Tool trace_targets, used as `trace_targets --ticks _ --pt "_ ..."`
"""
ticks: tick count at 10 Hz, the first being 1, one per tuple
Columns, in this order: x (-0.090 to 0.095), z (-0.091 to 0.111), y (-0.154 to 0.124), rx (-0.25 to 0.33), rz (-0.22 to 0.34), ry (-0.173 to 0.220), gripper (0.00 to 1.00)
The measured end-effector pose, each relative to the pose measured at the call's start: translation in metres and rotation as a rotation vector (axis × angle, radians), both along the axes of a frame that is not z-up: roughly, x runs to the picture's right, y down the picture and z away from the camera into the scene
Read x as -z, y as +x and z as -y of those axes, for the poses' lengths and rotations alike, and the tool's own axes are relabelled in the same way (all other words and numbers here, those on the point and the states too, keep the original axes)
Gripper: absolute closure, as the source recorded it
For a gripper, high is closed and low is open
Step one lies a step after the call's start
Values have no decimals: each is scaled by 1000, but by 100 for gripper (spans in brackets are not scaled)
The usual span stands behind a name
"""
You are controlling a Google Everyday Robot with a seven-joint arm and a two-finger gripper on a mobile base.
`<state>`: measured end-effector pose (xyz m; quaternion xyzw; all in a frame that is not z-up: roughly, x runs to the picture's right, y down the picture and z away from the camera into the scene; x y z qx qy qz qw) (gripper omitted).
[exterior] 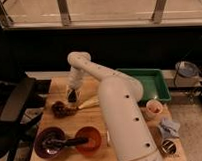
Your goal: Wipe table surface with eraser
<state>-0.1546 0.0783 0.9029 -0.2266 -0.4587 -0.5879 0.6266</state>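
Arm [113, 102]: the white arm swept up from the near edge and bent left across the table [91, 123].
Gripper [72, 95]: it hung low at the far left of the table, just right of a dark chair [15, 105]; open or closed could not be told.
Eraser [71, 96]: a small dark block sat right at the gripper's tip, over the wood.
Left side: a dark brown lump [61, 108] lay just near of the gripper.
Near edge: two bowls [68, 141] sat side by side, a dark utensil across them.
Right side: a green tray [150, 83] sat far right, a small cup [153, 109] near of it.
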Motion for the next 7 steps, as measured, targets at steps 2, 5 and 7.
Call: trace_targets --ticks 2,5,7 --pt "-7 10 33 -14 -64 7 100" --pt "-26 31 39 -4 -96 26 100" --pt "-35 43 20 12 -82 45 100"
